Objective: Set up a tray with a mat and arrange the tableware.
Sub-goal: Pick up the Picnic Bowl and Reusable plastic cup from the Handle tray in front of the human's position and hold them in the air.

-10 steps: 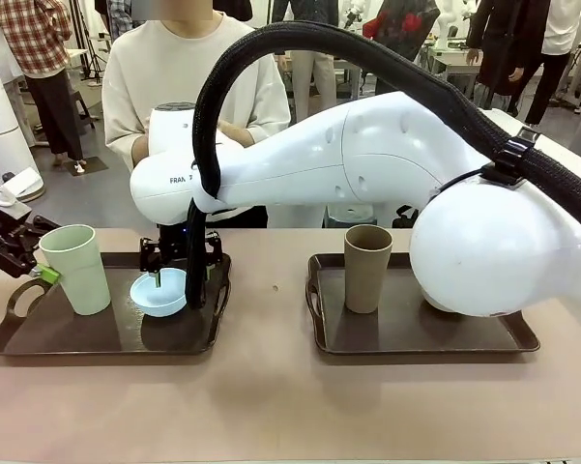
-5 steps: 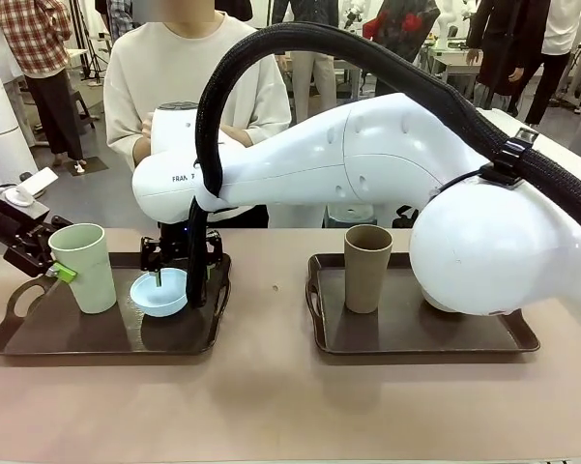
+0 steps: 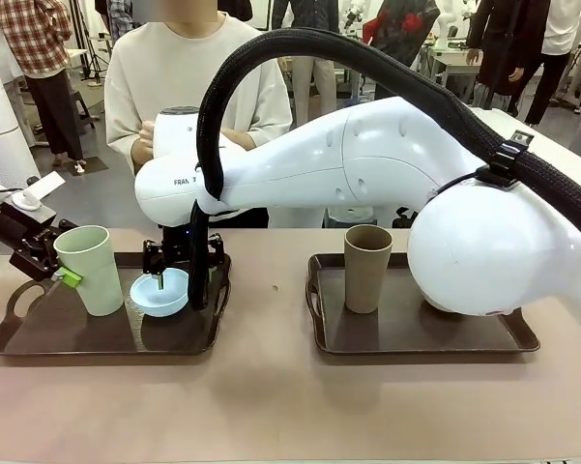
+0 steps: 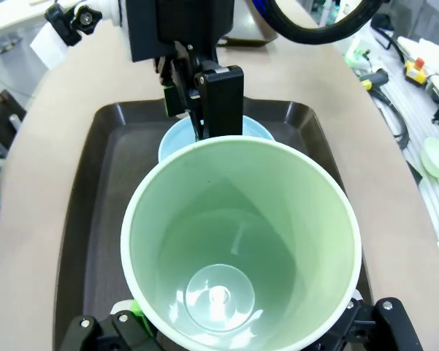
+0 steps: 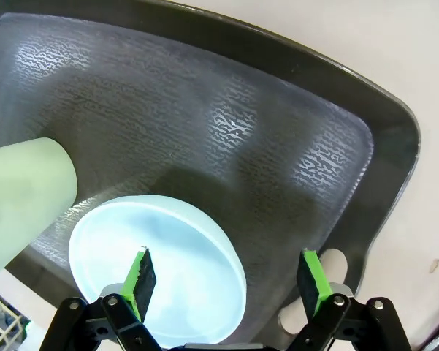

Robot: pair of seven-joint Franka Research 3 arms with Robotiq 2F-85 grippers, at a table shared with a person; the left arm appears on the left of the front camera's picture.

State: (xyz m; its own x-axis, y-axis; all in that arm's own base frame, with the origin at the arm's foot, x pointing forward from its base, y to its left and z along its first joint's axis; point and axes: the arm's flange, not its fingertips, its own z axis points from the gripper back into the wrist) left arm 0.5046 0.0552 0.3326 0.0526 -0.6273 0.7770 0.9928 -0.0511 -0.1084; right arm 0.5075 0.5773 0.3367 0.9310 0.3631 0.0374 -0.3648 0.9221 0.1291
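The pale green tumbler (image 3: 89,269) tilts over the left tray (image 3: 39,338), just beside the light blue bowl (image 3: 159,292) lying in it. The brown tumbler (image 3: 367,268) stands upright on the right tray (image 3: 387,333). Both dark trays sit on a tan bench (image 3: 271,406), with a person (image 3: 188,77) in a cream sweater at its far side. The left gripper (image 3: 63,277) pinches the pale green tumbler. The right gripper (image 5: 226,274) hangs spread wide across the bowl's rim, gripping nothing.

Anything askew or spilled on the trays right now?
Only the pale green tumbler: it leans off vertical over the left tray, clamped in the left gripper. The light blue bowl and brown tumbler sit level. No spill or damage.
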